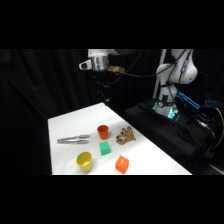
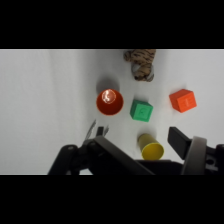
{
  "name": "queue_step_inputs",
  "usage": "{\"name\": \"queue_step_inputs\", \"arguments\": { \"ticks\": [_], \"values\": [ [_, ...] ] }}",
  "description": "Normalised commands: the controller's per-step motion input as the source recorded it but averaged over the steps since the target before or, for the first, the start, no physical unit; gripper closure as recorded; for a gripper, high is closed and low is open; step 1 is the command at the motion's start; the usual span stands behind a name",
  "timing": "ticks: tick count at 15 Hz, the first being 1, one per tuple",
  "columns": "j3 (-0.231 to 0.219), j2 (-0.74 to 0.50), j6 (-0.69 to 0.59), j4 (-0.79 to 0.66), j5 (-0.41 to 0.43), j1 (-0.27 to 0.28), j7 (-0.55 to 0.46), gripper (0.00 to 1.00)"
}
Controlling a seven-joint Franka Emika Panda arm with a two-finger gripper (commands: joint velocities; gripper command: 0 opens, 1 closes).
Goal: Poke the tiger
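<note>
The tiger (image 1: pixel 125 135), a small tan-and-brown striped toy, lies on the white table (image 1: pixel 65 125) to the right of the orange-red cup (image 1: pixel 103 131). In the wrist view the tiger (image 2: pixel 140 64) is at the top edge, above the green block (image 2: pixel 141 110). My gripper (image 1: pixel 103 94) hangs high over the table's far end, well away from the tiger and touching nothing. Seen from the wrist, the gripper (image 2: pixel 139 134) is open, and the yellow cup (image 2: pixel 150 147) shows between its dark fingers (image 2: pixel 179 140).
Metal tongs (image 1: pixel 74 139) lie left of the orange-red cup (image 2: pixel 109 101). A green block (image 1: pixel 104 148), a yellow cup (image 1: pixel 84 161) and an orange block (image 1: pixel 122 163) sit nearer the front edge. The orange block (image 2: pixel 182 100) is right of the green one. Dark cloth surrounds the table.
</note>
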Motion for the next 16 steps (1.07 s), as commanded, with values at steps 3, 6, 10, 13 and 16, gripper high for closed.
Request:
{"name": "queue_step_inputs", "arguments": {
  "ticks": [3,6,10,13,16],
  "values": [
    [0.034,-0.08,0.04,-0.14,0.035,0.012,0.0,0.0],
    [0.054,-0.22,0.16,-0.37,0.032,0.034,0.05,0.0],
    [0.061,-0.27,0.37,-0.49,0.024,0.048,0.11,0.26],
    [0.068,-0.16,0.6,-0.45,0.007,0.055,0.2,0.51],
    [0.049,0.01,0.58,-0.32,0.001,0.045,0.19,0.77]
  ]
}}
